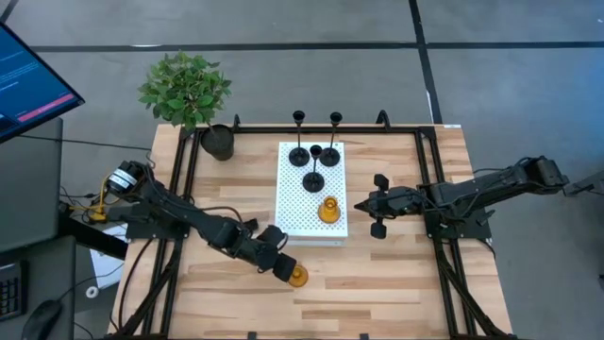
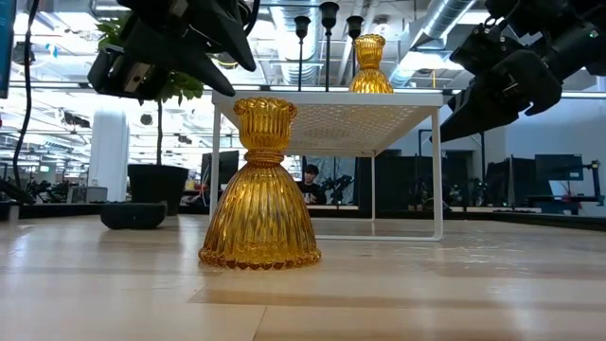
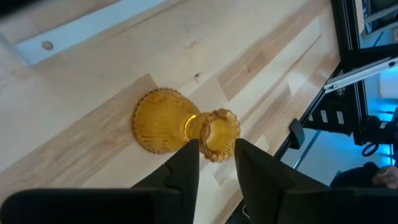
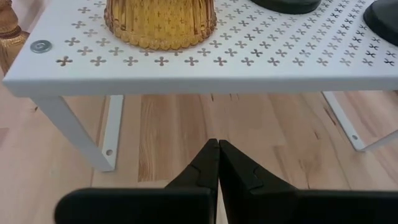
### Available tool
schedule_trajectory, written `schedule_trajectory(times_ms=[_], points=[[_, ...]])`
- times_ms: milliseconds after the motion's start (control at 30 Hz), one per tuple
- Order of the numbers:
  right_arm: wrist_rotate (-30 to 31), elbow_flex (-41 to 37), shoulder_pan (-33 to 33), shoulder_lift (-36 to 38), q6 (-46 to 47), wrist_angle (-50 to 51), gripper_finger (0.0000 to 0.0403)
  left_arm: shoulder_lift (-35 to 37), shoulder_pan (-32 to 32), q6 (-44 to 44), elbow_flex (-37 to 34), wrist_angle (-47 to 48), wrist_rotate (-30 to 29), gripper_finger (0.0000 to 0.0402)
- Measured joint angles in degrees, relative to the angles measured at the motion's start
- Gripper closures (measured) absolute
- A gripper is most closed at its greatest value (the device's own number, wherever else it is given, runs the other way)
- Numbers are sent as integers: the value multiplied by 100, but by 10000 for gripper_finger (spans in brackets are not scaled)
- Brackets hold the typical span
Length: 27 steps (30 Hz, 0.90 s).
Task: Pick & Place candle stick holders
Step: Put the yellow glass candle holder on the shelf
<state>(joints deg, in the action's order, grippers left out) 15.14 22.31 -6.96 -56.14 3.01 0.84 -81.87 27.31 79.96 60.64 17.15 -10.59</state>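
An amber glass candle stick holder (image 1: 298, 276) stands upright on its flared base on the wooden table, in front of the white perforated shelf (image 1: 293, 222). My left gripper (image 3: 216, 149) is open just above the holder's top cup (image 3: 219, 132), touching nothing. A second amber holder (image 1: 328, 210) stands on the shelf's near right corner. Three black holders (image 1: 298, 151) (image 1: 332, 149) stand on the shelf's far half. My right gripper (image 1: 363, 205) is shut and empty, right of the shelf.
A black pot with a green plant (image 1: 215, 140) stands at the table's far left corner. A black frame rail (image 1: 429, 179) runs along the table's right side, and another along the left. Bare wood lies in front of the shelf.
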Motion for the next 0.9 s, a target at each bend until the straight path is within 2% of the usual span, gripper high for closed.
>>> schedule_trajectory(times_ms=[233, 433, 667, 900], points=[[-3, 0, 0, 0, -11, 4, 403, 5, 0, -9, -24, 1, -5, 271], [-5, 0, 0, 0, -32, 33, 403, -12, -5, 11, -343, -144, -140, 250], [-5, 0, 0, 0, -59, 66, 403, -65, -9, 109, -426, -563, -166, 250], [-3, 0, 0, 0, -59, 103, 403, -677, -9, 127, -417, -1372, 81, 254]])
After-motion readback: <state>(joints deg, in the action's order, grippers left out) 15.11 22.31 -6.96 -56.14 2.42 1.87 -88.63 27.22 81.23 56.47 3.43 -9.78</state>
